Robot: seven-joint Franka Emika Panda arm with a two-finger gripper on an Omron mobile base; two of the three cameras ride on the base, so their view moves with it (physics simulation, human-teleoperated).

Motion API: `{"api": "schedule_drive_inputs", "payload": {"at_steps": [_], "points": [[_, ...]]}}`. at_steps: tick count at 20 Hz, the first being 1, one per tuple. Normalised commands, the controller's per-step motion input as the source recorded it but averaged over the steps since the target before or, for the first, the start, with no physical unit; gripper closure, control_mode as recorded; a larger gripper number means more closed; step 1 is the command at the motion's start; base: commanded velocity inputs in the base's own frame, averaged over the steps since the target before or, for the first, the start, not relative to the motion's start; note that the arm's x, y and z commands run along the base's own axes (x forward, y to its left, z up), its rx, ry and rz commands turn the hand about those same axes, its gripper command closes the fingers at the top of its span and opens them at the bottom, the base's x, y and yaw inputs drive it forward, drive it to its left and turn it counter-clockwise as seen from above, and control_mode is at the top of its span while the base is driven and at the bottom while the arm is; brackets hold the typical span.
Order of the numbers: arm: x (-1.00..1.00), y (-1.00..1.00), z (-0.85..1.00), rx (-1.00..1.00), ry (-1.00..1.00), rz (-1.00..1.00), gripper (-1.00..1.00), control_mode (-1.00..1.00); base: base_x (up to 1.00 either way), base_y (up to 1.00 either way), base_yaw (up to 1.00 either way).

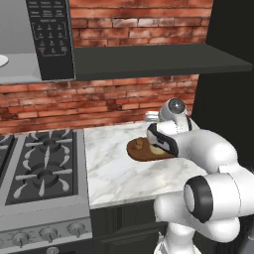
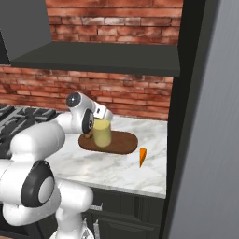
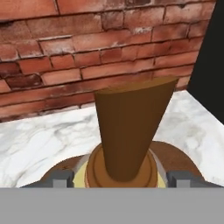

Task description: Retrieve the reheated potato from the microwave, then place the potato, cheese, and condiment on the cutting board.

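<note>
One gripper [image 3: 118, 178] clamped around the condiment [image 2: 102, 133], bottle over the cutting board [image 2: 122, 143]

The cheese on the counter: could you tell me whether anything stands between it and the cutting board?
Nothing visible does. The cheese lies on bare marble just off the near right end of the cutting board; the condiment stands further left on the board.
</note>
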Motion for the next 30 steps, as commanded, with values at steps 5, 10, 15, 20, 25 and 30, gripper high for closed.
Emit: {"api": "schedule_drive_inputs", "payload": {"at_steps": [5, 10, 15, 20, 25, 30], "points": [[0.36, 0.10, -0.19, 0.00, 0.02, 0.09, 1.00, -1.00, 0.00, 0.00, 0.00], [0.27, 0.03, -0.16, 0.00, 0.00, 0.09, 1.00, -1.00, 0.00, 0.00, 0.00], [0.10, 0.00, -0.23, -0.01, 0.00, 0.09, 1.00, -1.00, 0.00, 0.00, 0.00], [0.08, 0.00, -0.30, -0.05, 0.00, 0.07, 1.00, -1.00, 0.00, 0.00, 0.00], [0.00, 0.00, -0.29, -0.08, 0.00, 0.05, -1.00, -1.00, 0.00, 0.00, 0.00], [-0.14, -0.01, -0.28, -0.12, -0.03, 0.02, -1.00, -1.00, 0.00, 0.00, 0.00]]}}
